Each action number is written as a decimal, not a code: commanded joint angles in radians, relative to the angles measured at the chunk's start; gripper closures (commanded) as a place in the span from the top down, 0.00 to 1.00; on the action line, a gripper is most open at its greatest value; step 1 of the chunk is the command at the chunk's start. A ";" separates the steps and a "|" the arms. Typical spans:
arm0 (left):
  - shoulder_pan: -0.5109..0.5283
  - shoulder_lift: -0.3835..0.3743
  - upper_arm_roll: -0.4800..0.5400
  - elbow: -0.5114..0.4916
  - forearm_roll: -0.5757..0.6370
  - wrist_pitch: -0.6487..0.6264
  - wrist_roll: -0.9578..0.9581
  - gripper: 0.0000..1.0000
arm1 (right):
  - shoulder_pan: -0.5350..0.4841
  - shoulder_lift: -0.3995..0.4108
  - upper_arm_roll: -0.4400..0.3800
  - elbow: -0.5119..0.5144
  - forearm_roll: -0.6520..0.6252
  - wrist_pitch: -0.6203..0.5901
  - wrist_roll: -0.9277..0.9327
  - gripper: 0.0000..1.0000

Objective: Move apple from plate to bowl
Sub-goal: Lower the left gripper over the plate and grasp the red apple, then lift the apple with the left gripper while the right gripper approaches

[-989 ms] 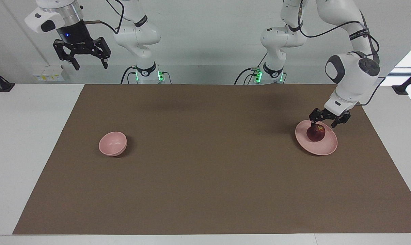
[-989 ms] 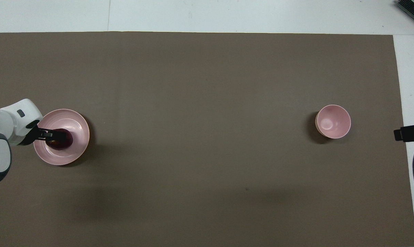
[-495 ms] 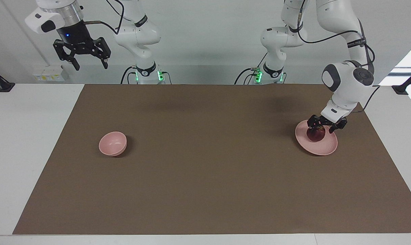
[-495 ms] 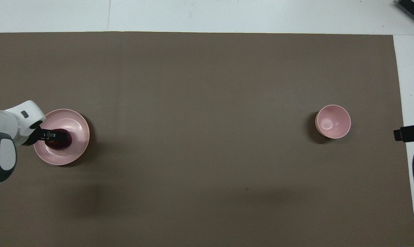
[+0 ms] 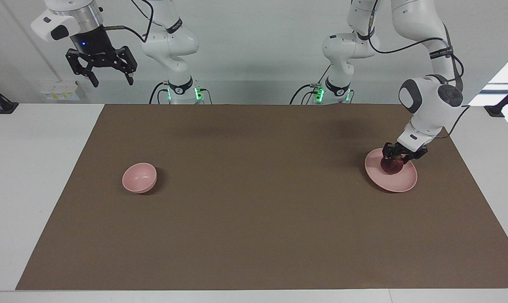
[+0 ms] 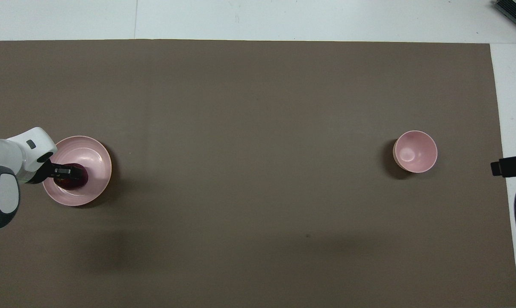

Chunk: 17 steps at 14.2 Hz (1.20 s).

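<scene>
Left gripper (image 5: 393,159) I see clamped around the round apple (image 5: 392,166) on the plate (image 5: 406,181); right gripper (image 5: 109,78) waits, fingers apart.

White arms (image 5: 422,25), black fingers (image 5: 94,79), black cables (image 5: 401,40)

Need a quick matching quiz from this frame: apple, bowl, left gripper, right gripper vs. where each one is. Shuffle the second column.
Things:
1. apple
2. bowl
3. left gripper
4. right gripper

Places:
A. raised in the air near its own base, waiting
B. lowered around the apple
C. on the plate
D. on the brown mat, toward the right arm's end

Pairs: 1-C, 2-D, 3-B, 4-A
</scene>
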 commanded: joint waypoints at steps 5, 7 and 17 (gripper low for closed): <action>-0.046 -0.137 -0.035 -0.009 -0.010 -0.122 -0.105 0.00 | -0.012 -0.025 0.003 -0.039 0.015 -0.002 -0.025 1.00; -0.065 -0.164 -0.102 -0.001 -0.068 -0.165 -0.152 0.00 | -0.018 -0.027 0.002 -0.042 0.044 -0.006 -0.022 1.00; -0.066 -0.154 -0.352 0.085 -0.740 -0.159 -0.314 0.00 | -0.009 -0.025 -0.001 -0.191 0.340 0.020 0.349 1.00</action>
